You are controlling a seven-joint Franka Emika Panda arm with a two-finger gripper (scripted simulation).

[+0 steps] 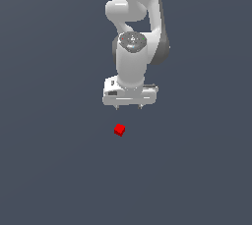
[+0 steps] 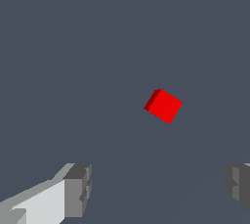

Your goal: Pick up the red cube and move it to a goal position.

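The red cube (image 1: 119, 130) is a tiny bright red block lying on the dark grey floor, just below and a little to the exterior view's left of the gripper. My white gripper (image 1: 128, 106) hangs above it, pointing down, with its short fingertips spread apart and nothing between them. In the wrist view the red cube (image 2: 164, 105) lies rotated on the floor, ahead of the gap between the two grey fingertips (image 2: 78, 190), apart from both. The gripper (image 2: 158, 189) is open and empty.
The white arm (image 1: 135, 27) rises behind the gripper toward the top of the exterior view. The floor (image 1: 49, 160) is a plain dark grey surface with no other object in view.
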